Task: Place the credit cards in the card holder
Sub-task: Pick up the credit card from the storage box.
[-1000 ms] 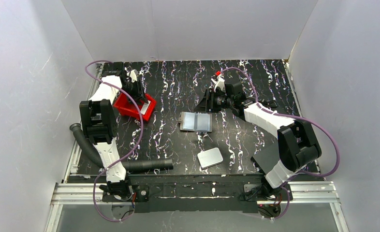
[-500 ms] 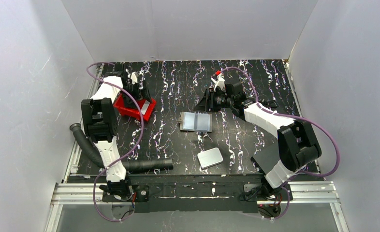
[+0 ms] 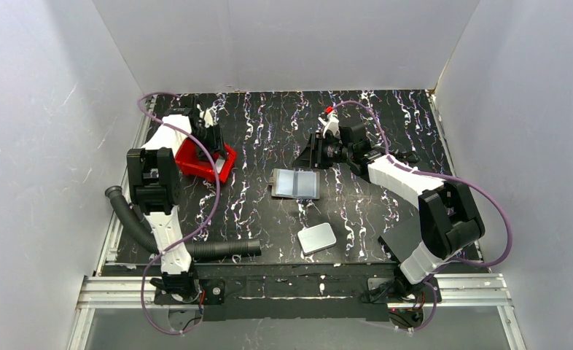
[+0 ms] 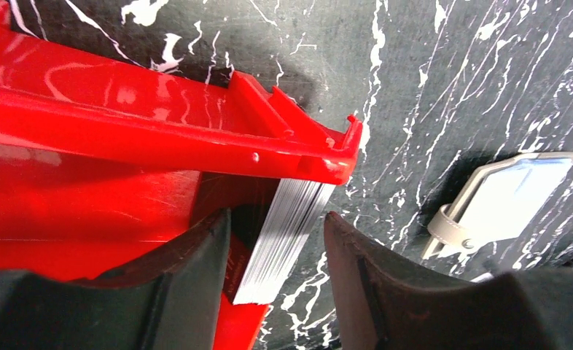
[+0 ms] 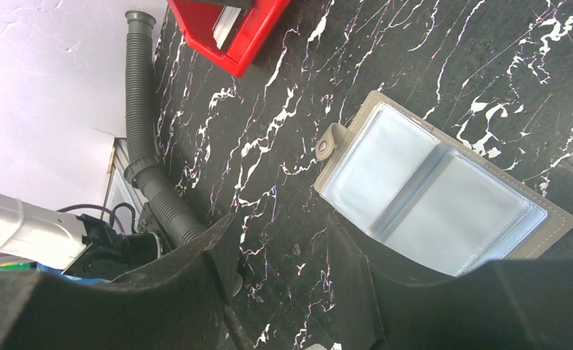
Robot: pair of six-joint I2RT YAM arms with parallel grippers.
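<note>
The credit cards [image 4: 287, 237] are a stack standing on edge at the open end of a red tray [image 4: 123, 109]; they also show in the top view [image 3: 216, 167] and the right wrist view [image 5: 226, 20]. My left gripper [image 4: 276, 255] is open, one jaw on each side of the stack with a gap on both sides; in the top view it is over the tray [image 3: 209, 142]. The card holder [image 3: 296, 184] lies open and flat mid-table, showing clear pockets [image 5: 429, 193] [image 4: 506, 197]. My right gripper [image 5: 280, 248] is open and empty, just behind the holder [image 3: 310, 154].
A white rounded slab [image 3: 317, 238] lies near the front centre. A black ribbed hose [image 3: 218, 250] runs along the front left and shows in the right wrist view [image 5: 149, 146]. A black flat sheet [image 3: 399, 244] lies by the right arm's base. White walls enclose the table.
My left gripper has lowered slightly over the red tray. The right arm and the card holder have not moved.
</note>
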